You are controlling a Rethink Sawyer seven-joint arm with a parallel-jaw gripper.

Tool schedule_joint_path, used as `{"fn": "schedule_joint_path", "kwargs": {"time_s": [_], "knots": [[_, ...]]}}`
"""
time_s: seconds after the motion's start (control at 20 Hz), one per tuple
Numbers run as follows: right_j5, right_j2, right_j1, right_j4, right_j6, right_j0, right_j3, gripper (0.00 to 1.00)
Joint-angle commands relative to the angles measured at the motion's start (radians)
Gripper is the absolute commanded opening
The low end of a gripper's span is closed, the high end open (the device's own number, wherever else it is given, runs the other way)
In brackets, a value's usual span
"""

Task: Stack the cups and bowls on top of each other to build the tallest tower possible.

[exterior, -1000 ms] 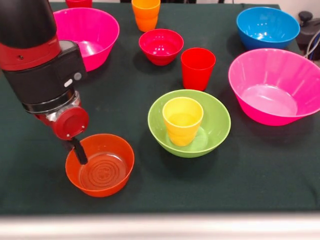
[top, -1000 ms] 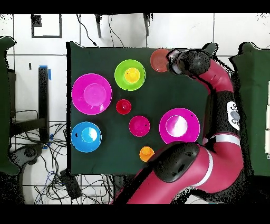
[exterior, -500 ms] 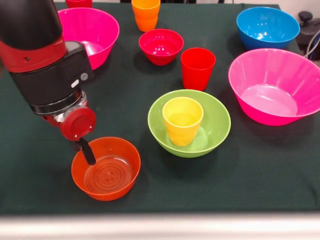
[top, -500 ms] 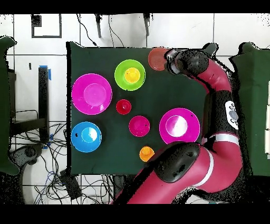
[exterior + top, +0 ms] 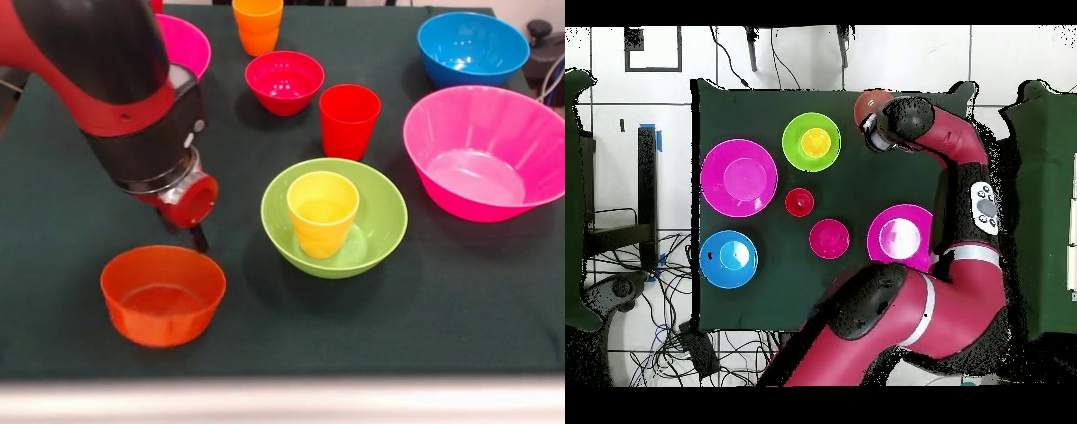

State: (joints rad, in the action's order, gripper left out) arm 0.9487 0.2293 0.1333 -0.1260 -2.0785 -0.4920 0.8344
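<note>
The small orange glossy plastic bowl with the ringed flat bottom (image 5: 162,295) is tipped, its near side raised, at the near left of the table in the front view, just left of the tower base and apart from it. We judge it light, stiff and slick: thin tapered wall, nothing soft to bite into. The best hold we see is a pinch across the rim wall, one finger inside and one outside; a grab on the smooth outer flank would likely slip.

The gripper (image 5: 198,237) hangs just behind the bowl's far rim, above the cloth. Only one dark finger tip shows under the red wrist cap, so we can't tell whether the claw is open or closed. We can't confirm contact with the bowl either.

The tower so far: medium lime-green plastic bowl (image 5: 383,221) with the yellow plastic cup (image 5: 322,214) upright inside it.

Count, front view:
- Cups: four. Yellow, red tumbler (image 5: 349,121) behind the green bowl, orange tumbler (image 5: 258,24) at the far edge, another red one at the far left edge.
- Bowls: six. Orange, lime-green, small crimson bowl (image 5: 284,82), blue bowl (image 5: 472,49) far right, large hot-pink bowl (image 5: 484,152) right, second hot-pink bowl (image 5: 187,43) far left, mostly hidden by the arm.
</note>
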Motion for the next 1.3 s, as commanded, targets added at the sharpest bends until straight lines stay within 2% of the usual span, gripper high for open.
{"fn": "schedule_joint_path", "kwargs": {"time_s": [0.05,0.3,0.75,0.85,1.0,1.15,1.2,1.3], "knots": [[0.106,-0.031,-0.031,-0.103,0.136,0.047,-0.002,0.00],[0.128,-0.050,-0.042,-0.125,0.129,0.061,-0.049,0.00],[0.105,-0.067,-0.031,-0.138,0.112,0.071,-0.042,0.00],[0.112,-0.060,-0.037,-0.133,0.108,0.072,-0.064,0.00],[0.076,-0.071,0.002,-0.129,0.092,0.080,-0.017,0.00],[0.079,-0.075,-0.006,-0.131,0.096,0.079,-0.043,0.00],[0.077,-0.080,-0.004,-0.130,0.099,0.081,-0.040,1.00],[0.072,-0.084,-0.003,-0.132,0.095,0.083,-0.038,1.00]]}}
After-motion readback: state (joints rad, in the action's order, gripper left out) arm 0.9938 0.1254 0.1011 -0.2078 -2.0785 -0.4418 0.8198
